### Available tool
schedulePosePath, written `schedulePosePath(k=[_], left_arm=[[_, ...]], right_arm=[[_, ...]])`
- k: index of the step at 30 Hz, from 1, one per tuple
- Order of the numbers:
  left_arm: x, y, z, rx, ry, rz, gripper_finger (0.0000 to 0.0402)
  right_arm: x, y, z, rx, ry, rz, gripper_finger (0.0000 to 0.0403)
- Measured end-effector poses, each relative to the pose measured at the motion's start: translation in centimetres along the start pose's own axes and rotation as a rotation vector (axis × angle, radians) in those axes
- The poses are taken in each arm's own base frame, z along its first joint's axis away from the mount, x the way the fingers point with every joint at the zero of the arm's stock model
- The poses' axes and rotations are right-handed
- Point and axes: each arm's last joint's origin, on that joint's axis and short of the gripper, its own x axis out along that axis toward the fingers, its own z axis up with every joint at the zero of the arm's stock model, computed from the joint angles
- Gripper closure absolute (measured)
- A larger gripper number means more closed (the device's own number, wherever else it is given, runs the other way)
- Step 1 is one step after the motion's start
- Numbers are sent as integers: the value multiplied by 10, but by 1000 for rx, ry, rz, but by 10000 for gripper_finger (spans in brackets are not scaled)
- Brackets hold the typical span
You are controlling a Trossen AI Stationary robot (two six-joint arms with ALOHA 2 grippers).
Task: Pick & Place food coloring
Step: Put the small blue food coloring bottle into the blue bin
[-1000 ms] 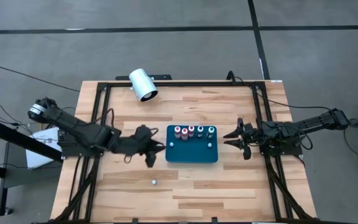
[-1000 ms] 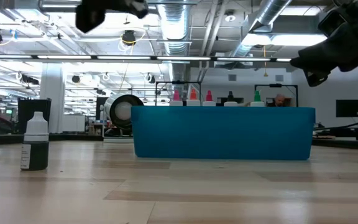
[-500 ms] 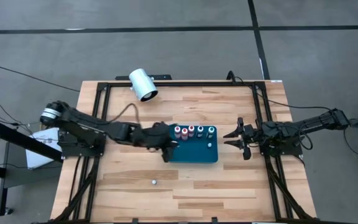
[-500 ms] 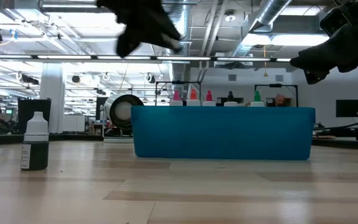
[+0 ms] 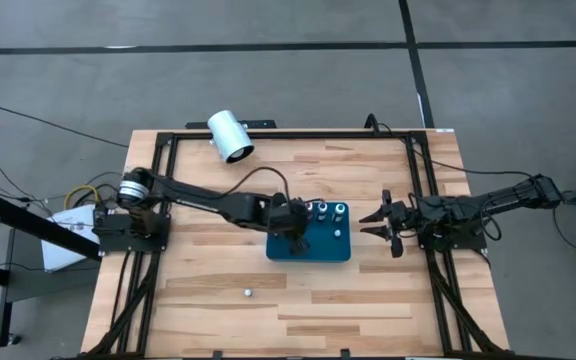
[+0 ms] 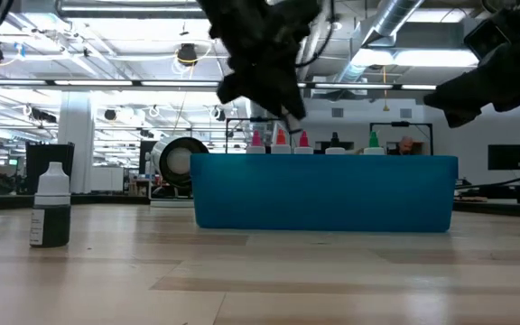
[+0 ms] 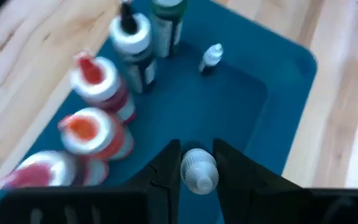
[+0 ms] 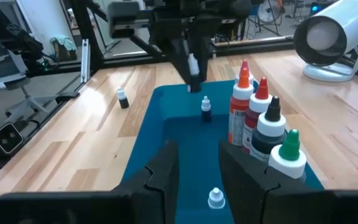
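Note:
A blue tray [image 5: 313, 250] holds a row of larger dropper bottles [image 5: 331, 210] along its far side. Two tiny white-capped food coloring bottles stand in it [image 8: 206, 107] [image 8: 215, 198]. Another tiny bottle [image 5: 249, 293] stands on the wood near the front edge. My left gripper [image 5: 296, 240] hangs over the tray's left half, shut on a tiny white-capped bottle [image 7: 199, 171]. My right gripper [image 5: 370, 224] waits just right of the tray, open with nothing between its fingers. My left gripper pinches the tiny bottle between its two fingertips [image 7: 166, 168], with the white cap end [image 7: 199, 163] showing between them. The fingers slant down from the table's left side. The bottle [image 8: 193, 65] hangs clear above the tray floor.
A large white cylinder [image 5: 230, 136] lies at the table's back edge, left of centre, across the black frame rail [image 5: 288, 135]. Bare wood lies in front of the tray and to its left. The room beyond the table shows in the low view.
My left gripper has swung toward the table's right edge, from left of the tray to over its left half. It has sunk a little and rolled, staying shut on the tiny bottle, which travels with it clear of the table.

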Motion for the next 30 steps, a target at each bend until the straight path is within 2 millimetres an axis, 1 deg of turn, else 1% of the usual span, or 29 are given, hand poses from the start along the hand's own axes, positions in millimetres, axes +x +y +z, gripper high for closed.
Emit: schedulePosePath(k=[5, 11, 13, 18, 22, 25, 30], left_arm=[[10, -6, -1, -8, 47, 32, 336], [13, -5, -9, -61, 68, 109, 336], [18, -6, -11, -79, 68, 114, 336], [25, -10, -19, -92, 94, 130, 336], [31, -12, -29, -83, 137, 169, 336], [32, -10, -35, -67, 141, 209, 336], [43, -6, -44, -62, 181, 248, 336]], right_arm=[[0, 0, 0, 0, 3, 0, 301], [0, 0, -3, -4, 33, -3, 301], [0, 0, -5, -5, 46, -4, 301], [0, 0, -5, -5, 48, -5, 301], [0, -1, -5, -5, 52, -5, 301], [0, -1, -6, -1, 58, -6, 301], [0, -1, -6, 1, 60, -6, 301]])
